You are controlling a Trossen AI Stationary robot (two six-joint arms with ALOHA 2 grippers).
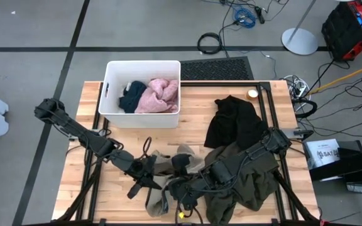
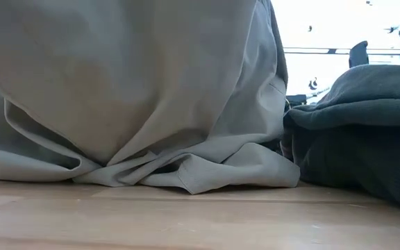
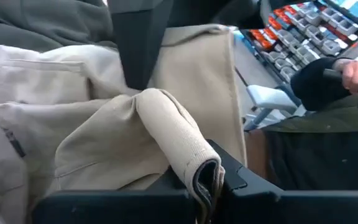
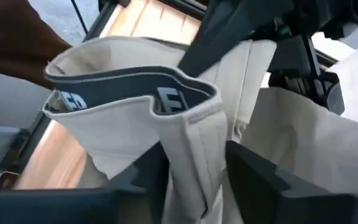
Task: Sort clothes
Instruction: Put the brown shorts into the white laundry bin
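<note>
A: From above, where are the clothes?
B: Navy garment [image 1: 131, 96] and pink garment [image 1: 158, 95] lie in the white bin [image 1: 142, 118]. The black garment [image 1: 232, 122] and olive garment [image 1: 244, 179] are on the worktop [image 1: 80, 182]; the khaki garment [image 1: 168, 172] sits at the front, between both tools.

A: At worktop level?
B: Khaki [image 2: 130, 90] drapes beside olive [image 2: 360, 132].

A: The wrist views?
B: The left tool [image 3: 207, 183] is pressed together, pinching a khaki fold [image 3: 173, 137]. The right tool [image 4: 194, 171] stands partly spread around the khaki waistband [image 4: 185, 124].
</note>
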